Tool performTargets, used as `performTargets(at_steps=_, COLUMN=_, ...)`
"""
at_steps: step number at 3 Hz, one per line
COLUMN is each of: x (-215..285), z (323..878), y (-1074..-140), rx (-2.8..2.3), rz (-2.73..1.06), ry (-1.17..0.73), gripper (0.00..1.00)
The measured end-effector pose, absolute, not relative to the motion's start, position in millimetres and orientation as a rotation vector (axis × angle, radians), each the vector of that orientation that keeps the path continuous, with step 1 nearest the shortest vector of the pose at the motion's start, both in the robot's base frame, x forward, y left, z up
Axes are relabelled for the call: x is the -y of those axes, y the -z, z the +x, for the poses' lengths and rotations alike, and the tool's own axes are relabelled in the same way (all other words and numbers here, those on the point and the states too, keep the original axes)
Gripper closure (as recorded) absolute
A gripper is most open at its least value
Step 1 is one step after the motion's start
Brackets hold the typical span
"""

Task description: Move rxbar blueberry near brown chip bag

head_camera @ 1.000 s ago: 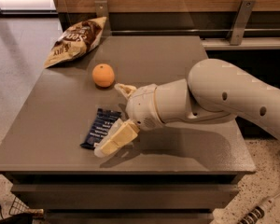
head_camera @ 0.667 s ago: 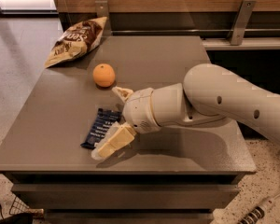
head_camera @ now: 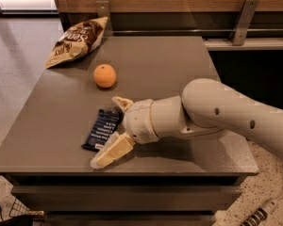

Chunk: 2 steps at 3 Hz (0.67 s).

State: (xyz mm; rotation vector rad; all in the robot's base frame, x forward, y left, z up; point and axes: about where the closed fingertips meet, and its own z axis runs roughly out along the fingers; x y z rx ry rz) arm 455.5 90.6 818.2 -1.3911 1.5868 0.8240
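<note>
The chip bag (head_camera: 75,41) lies at the far left corner of the table (head_camera: 179,60). It is tan with a dark brown patch and white letters, and its left end hangs a little over the table's edge. To the right of the bag and nearer the camera sits an orange (head_camera: 105,75), apart from the bag.

Nearer the front edge lies the snack bar (head_camera: 100,130), flat in its dark blue wrapper with white print. Its long side runs from the front left toward the back right. It is well apart from the chip bag, with the orange between the two.

The gripper (head_camera: 106,132) is low over the table at the bar, and its two pale fingers are spread wide. One fingertip (head_camera: 119,100) points up by the bar's far right corner. The other finger (head_camera: 111,152) reaches down past the bar's near right corner toward the table's front edge. The bar sits in the gap between them, not clamped.

The thick white arm (head_camera: 217,109) comes in from the right, across the table's right edge.
</note>
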Motion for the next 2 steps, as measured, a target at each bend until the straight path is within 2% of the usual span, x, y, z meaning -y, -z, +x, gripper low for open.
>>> performTargets(at_steps=1, x=-94.3, z=453.6, y=-807.2, rx=-1.584, rz=-1.381, ry=-0.852, gripper=0.13)
performTargets(at_steps=2, x=-95.9, z=452.8, y=-807.4, rx=-1.581, rz=-1.384, ry=-0.853, gripper=0.36)
